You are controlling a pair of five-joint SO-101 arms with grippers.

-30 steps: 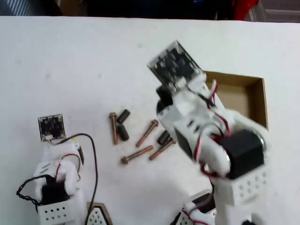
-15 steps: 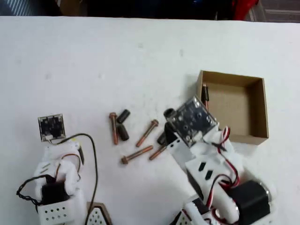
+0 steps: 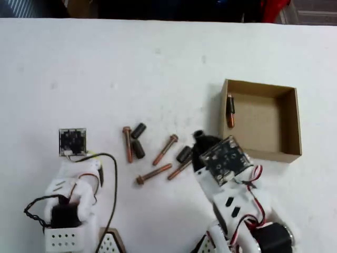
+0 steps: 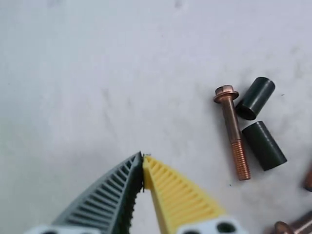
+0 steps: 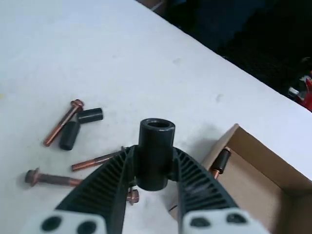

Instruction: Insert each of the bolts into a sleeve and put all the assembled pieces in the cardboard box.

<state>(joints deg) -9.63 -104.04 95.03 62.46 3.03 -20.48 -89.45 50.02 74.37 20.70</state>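
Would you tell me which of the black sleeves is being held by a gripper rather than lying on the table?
The sleeve clamped in the right gripper. The other loose sleeves lie on their sides on the table among the bolts.

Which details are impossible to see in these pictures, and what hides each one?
High view: a dark camera board covers part of the right gripper.
Right wrist view: the gripper's fingers hide parts of some bolts; the brown cardboard box is cut off by the edge.
Left wrist view: a copper bolt is cut off by the edge.
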